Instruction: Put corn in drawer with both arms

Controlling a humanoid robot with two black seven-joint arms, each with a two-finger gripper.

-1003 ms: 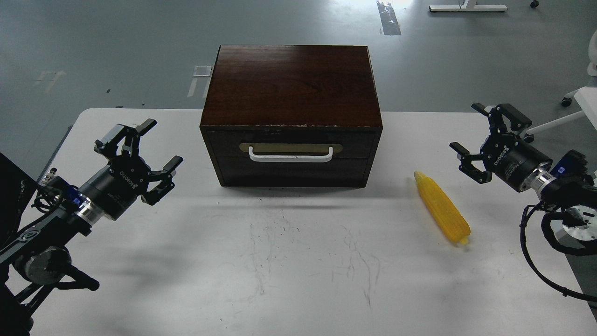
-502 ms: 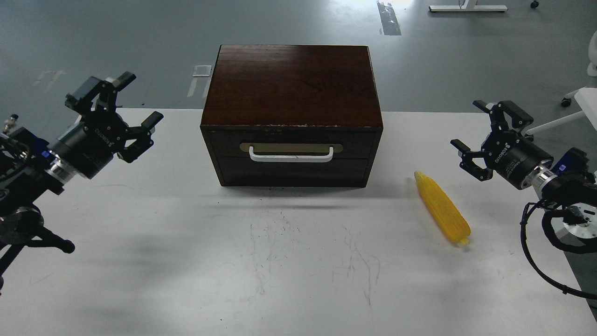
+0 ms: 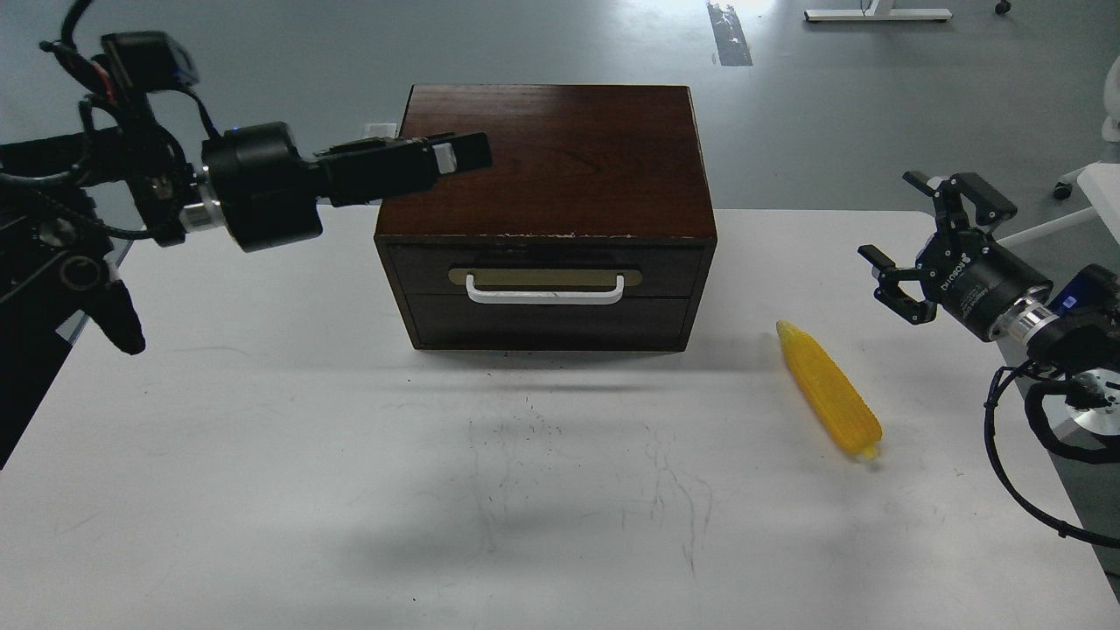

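Left gripper (image 3: 455, 155) has swung over the one box (image 3: 547, 157), jaw state unclear; right gripper (image 3: 919, 236) spread near one corn (image 3: 828, 390); one drawer (image 3: 546, 271) closed.

bright yellow plastic corn cob (image 3: 829, 391) with rows of kernels. dark reddish-brown wooden box (image 3: 546, 162), grain streaked, pale chips along its front top edge. its dark brown drawer front (image 3: 546, 271) bears a brass-coloured plate and white bar handle (image 3: 545, 290). white scuffed table (image 3: 437, 490), grey floor (image 3: 831, 114).
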